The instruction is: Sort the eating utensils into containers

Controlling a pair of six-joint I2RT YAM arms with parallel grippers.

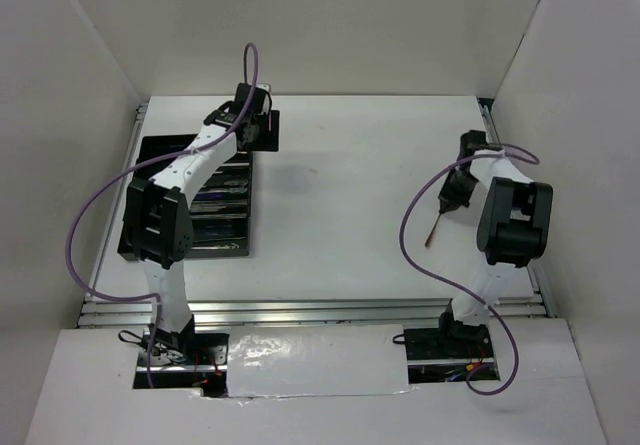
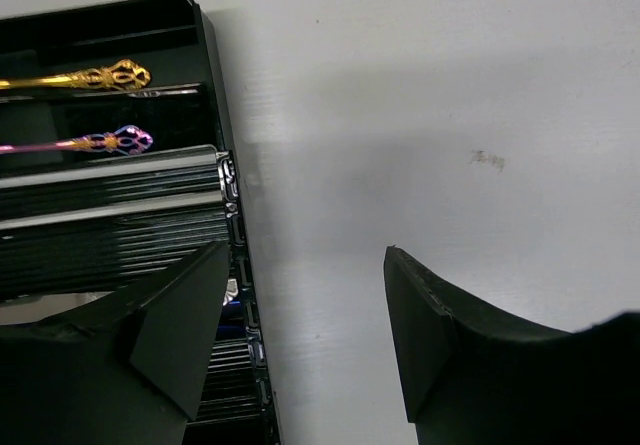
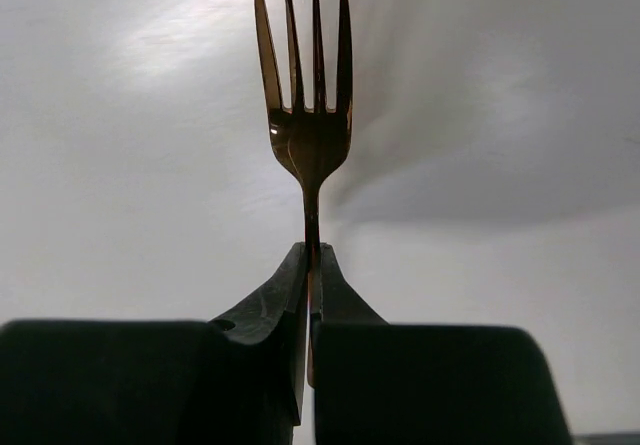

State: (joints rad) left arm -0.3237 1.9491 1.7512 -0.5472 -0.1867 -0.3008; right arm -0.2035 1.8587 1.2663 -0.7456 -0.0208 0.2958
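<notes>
One slim copper-toned metal fork [image 3: 310, 135] was pinched by its handle in right gripper [image 3: 311, 260], near white table's [image 1: 350, 195] right edge, tines free, likely for a lengthwise drop | left gripper [image 2: 307, 265] spread, empty, at far end of shallow black compartmented plastic tray [image 2: 213, 75] | tray sat along left edge

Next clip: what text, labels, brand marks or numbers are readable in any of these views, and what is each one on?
None can be read.
The fork and the tray show no lettering or numbers.
A faint grey mark on the table, seen in the left wrist view, is too blurred to tell whether it is writing.
</notes>
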